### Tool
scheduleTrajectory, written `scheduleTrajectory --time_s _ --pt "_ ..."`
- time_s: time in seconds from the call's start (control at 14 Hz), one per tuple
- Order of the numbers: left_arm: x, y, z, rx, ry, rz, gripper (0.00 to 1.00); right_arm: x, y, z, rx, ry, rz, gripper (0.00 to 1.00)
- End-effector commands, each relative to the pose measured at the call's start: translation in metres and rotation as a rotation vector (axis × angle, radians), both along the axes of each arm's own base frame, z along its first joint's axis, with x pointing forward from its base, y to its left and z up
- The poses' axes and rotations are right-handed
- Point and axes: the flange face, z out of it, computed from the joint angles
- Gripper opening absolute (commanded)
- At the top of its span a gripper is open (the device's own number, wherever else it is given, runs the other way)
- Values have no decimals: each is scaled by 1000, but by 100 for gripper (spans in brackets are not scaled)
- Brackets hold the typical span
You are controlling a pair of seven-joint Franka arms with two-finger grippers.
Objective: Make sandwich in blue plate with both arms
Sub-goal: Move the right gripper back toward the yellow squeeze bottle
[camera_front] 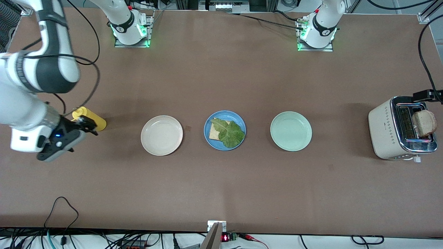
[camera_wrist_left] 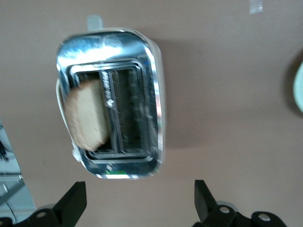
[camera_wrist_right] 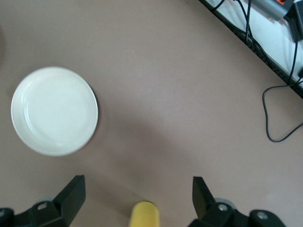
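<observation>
Blue plate (camera_front: 207,136): round, shallow, raised rim; I see it mid-table between a beige plate (camera_front: 161,135) and a mint plate (camera_front: 291,131).
Sandwich so far: one pale, brown-crusted bread slice (camera_front: 213,131) lying in the blue plate, with a crinkled lettuce leaf (camera_front: 229,133) on top. No top slice yet.
Second slice (camera_wrist_left: 86,115): rounded, matte, standing up out of one slot of the toaster (camera_wrist_left: 142,56) at the left arm's end of the table; the toaster has a cream body and a shiny chrome top.
Left gripper (camera_wrist_left: 140,201): over the table just beside the toaster, fingers spread wide, empty.
Right gripper (camera_wrist_right: 137,198): fingers wide, empty, over a smooth yellow cylinder (camera_front: 90,118) toward the right arm's end; I judge this arm to be moving.
Risk, grip: I expect soft bread to crush or tear if pinched hard, or catch on the slot edge.
Risk, toaster: a sideways pull might tip or drag it.
Risk, placement: setting the slice down off-centre could push the loose leaf off.
</observation>
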Motion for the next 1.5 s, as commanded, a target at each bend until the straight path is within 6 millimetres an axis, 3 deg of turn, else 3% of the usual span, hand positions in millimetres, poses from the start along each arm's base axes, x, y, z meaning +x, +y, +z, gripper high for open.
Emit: scheduleTrajectory --time_s 0.0,0.21,0.43,0.79,0.93,1.21,1.43 --pt "5 27 -10 -12 -14 -56 100 -21 -61 -9 132 -16 126 100" --pt "6 18 -6 -14 -14 -64 100 -42 -121 -25 224 -55 271 100" --pt "7 -1 10 -16 -25 -87 100 -69 -158 -36 304 -93 497 100" --pt "5 -52 35 -23 -24 -44 100 -109 -211 -53 496 -146 715 100" --pt "5 -54 34 -24 -22 -42 100 -124 -235 -64 568 -171 738 100" --pt "5 -58 35 -26 -20 -47 100 -145 -283 -107 678 -287 732 100" --pt "5 -61 35 -28 -12 -49 100 -163 -315 -156 772 -346 694 100"
